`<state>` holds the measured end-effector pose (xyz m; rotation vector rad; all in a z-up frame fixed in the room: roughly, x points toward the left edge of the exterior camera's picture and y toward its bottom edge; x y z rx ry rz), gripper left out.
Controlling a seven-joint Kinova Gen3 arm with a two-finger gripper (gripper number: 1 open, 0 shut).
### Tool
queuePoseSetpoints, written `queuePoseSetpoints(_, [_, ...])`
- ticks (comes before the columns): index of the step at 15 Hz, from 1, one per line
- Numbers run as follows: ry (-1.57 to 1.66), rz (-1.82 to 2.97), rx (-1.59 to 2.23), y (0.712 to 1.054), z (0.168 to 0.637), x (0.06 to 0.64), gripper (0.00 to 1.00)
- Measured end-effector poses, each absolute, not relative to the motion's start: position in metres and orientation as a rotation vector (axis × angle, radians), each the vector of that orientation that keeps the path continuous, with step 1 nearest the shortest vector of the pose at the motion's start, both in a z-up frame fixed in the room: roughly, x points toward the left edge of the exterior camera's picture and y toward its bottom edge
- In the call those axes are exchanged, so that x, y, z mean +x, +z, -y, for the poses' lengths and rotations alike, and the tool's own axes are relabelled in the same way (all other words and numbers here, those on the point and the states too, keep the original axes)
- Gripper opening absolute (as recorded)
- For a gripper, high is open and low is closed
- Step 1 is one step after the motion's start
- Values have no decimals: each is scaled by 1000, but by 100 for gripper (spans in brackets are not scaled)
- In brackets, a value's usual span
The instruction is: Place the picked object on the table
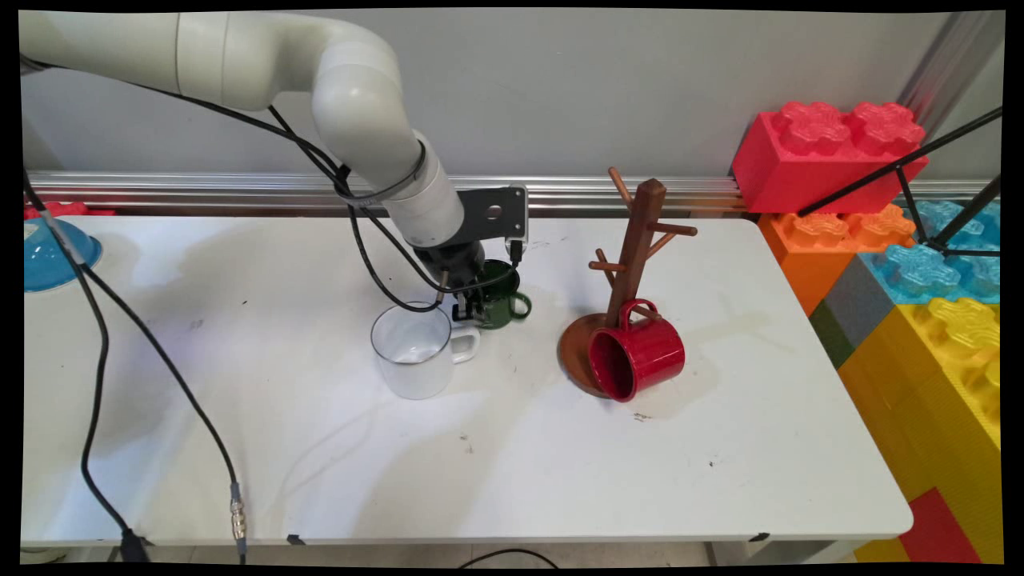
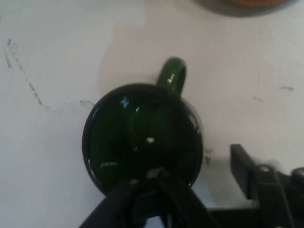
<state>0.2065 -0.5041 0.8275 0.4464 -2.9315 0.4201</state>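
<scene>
On the worktop (image 1: 240,400), mid-back:
Claw (image 1: 468,310): low over the green mug (image 1: 500,298), one finger inside its rim and one outside; whether it clamps the wall, I cannot tell.
Green mug: upright, handle (image 2: 173,75) pointing away from the claw.
White mug (image 1: 416,350): just beside, nearer the camera.
Red mug (image 1: 638,360): hanging on the wooden mug tree (image 1: 632,256), to the right.

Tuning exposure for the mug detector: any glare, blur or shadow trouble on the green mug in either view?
Hand view: green mug soft-focused, small specular glints on its dark interior and handle, gripper linkage blurred over its near rim. Main view: mug sharp but half hidden behind the gripper; soft shadows on the table; white mug low-contrast.
</scene>
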Motion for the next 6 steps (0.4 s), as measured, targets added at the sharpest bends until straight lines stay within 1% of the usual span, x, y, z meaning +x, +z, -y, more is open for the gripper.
queuePoseSetpoints(6, [421, 2910, 469, 826, 503, 204, 100])
